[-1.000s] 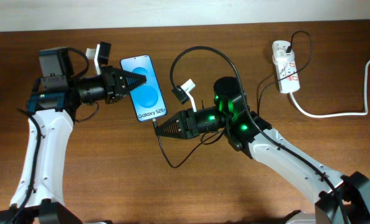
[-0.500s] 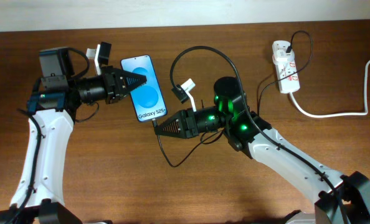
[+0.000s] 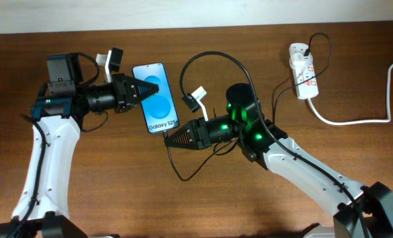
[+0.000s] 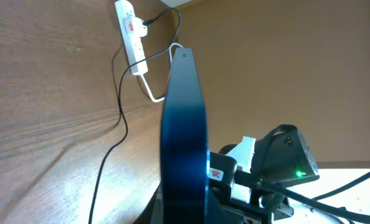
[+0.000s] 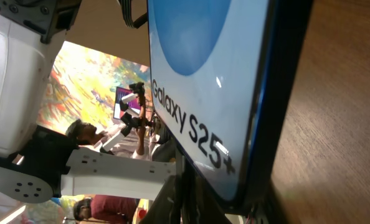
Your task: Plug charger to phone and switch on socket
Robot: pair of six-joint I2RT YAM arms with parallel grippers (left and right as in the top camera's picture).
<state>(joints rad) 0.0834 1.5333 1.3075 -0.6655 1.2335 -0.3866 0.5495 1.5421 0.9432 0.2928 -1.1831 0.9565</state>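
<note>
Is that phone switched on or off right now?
On. The phone has a bright blue lit screen with black "Galaxy S25+" lettering, clear from overhead and in the right wrist view.

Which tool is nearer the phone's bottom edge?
Right. The right tool, gripping the charger, sits at the bottom edge of the phone, by the S25 text; the left tool is over its upper half.

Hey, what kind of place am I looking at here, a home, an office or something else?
Likely a robotics lab or demo space: a left robot arm and a right robot arm meet at a phone on a wooden table, and people stand by a colourful wall behind.
</note>
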